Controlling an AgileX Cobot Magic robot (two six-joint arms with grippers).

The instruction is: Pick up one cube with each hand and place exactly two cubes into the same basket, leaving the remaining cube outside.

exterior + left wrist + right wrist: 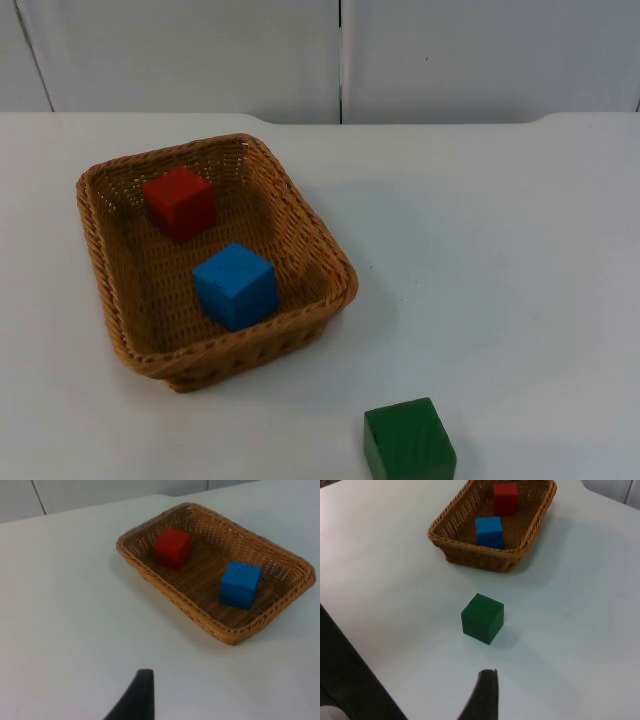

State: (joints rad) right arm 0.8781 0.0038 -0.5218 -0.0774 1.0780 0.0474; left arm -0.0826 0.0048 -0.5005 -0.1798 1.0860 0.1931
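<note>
Left pincer (134, 700) hangs above bare white table (500, 220), well short of the wicker basket (165, 587); one fingertip shows, so whether it is apart or together cannot be told. Right pincer (482, 695) hangs near the green cube (482, 618), which sits alone on the table outside the basket with nothing between; its state likewise cannot be told. Inside the basket the red cube (179, 203) and blue cube (235, 285) rest apart, the woven wall enclosing both.
</note>
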